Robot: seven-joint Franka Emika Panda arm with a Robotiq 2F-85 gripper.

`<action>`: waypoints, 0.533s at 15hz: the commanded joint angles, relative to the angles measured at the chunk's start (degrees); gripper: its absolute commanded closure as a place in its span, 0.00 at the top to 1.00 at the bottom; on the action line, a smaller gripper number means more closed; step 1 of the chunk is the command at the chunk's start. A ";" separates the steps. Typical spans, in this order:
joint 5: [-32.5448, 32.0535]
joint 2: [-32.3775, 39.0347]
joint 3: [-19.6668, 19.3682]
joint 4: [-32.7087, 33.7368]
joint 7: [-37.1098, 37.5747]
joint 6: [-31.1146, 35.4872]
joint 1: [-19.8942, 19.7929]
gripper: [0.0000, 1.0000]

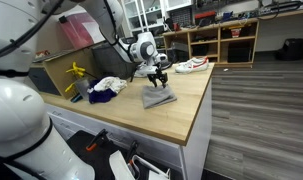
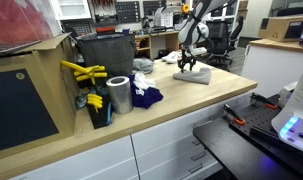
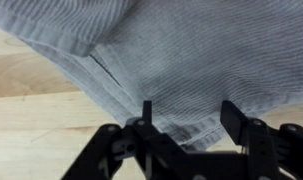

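Writing: any labels are too small or blurred to read.
Arm: the white jointed arm [image 1: 119,35] reaches in from above, its wrist bent so the tool points straight down at the counter.
Tool: the black two-fingered tool [image 3: 188,108] hangs low over the cloth in both exterior views [image 1: 158,76] [image 2: 190,66]. In the wrist view its fingers [image 3: 146,112] stand well apart with nothing clamped between them. Whether the tips touch the fabric I cannot tell.
Cloth: the folded grey ribbed fabric cloth [image 3: 171,50] [image 1: 158,97] lies flat directly under the tool, with one edge and a seam just ahead of the fingers.
Counter: the light wooden counter [image 1: 181,118] carries the cloth, with bare wood showing just beside the tool in the wrist view.
Near the tool: a crumpled white rag [image 1: 109,84] and a dark blue rag [image 2: 144,96] lie together, a little apart from the grey cloth.
Further out: a shiny silver metal cylinder [image 2: 118,95] stands upright beyond the rags, beside yellow plastic pieces [image 2: 81,72] and a dark open bin [image 2: 103,52].
Far side: a white shoe with red trim [image 1: 194,64] sits on the counter, well apart from the tool.
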 commanded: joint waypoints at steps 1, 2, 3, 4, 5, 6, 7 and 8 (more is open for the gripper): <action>-0.20 1.45 -0.42 2.08 -0.56 -2.05 0.54 0.46; -0.21 1.69 -0.40 2.13 -0.59 -2.03 0.57 0.41; -0.20 1.92 -0.40 2.22 -0.62 -2.03 0.59 0.31; -0.25 1.98 -0.40 2.33 -0.65 -2.07 0.65 0.24; -0.30 1.90 -0.40 2.47 -0.65 -2.13 0.74 0.16; -0.39 1.64 -0.51 2.38 -0.58 -2.17 0.87 0.09; -0.53 1.30 -0.65 2.24 -0.48 -2.11 1.03 0.01; -0.86 0.78 -0.95 2.07 -0.27 -2.11 1.31 0.00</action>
